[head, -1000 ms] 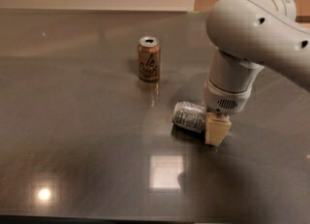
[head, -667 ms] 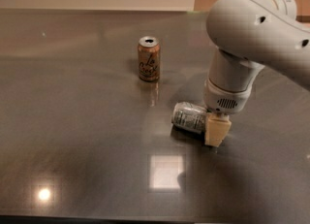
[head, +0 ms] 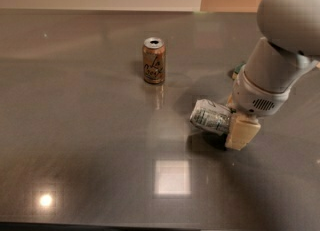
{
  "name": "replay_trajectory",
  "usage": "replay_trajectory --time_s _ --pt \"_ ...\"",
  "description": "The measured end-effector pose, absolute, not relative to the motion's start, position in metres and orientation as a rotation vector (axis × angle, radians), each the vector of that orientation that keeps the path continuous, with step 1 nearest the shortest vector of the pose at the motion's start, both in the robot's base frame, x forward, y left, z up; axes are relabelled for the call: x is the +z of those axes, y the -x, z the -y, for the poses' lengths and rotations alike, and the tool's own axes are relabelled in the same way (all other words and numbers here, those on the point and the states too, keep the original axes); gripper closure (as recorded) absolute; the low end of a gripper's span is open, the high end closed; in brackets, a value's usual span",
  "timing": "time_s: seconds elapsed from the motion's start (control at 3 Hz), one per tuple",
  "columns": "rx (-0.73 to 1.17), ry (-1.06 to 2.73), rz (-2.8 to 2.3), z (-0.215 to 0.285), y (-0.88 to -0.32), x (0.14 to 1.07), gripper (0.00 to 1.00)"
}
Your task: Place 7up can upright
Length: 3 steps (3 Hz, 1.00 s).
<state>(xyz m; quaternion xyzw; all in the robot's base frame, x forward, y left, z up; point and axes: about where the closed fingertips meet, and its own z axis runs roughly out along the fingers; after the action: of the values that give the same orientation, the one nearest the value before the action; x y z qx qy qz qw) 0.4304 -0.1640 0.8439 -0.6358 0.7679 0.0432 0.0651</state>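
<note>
- Left of centre on the dark table (head: 75, 125), a brown-orange can (head: 153, 67) stands upright, well apart from the work — best left alone.
- Right of it, the 7up can (head: 210, 116) lies nearly on its side, tilted. The shadow beneath suggests it is just clear of the surface.
- The gripper (head: 235, 125), low over the table at the right, is clenched on the can's right end.
- To do this well, turn the wrist until the can's axis is vertical and lower it until the base sits flat. Only then release it — not sooner.
- Count: two cans, one gripper, one table.
</note>
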Motion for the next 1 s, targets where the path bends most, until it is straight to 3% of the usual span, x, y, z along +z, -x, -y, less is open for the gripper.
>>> replay_trajectory --time_s 1.0 --pt "0.151 1.949 -2.337 0.1722 -0.4392 0.8497 0.12"
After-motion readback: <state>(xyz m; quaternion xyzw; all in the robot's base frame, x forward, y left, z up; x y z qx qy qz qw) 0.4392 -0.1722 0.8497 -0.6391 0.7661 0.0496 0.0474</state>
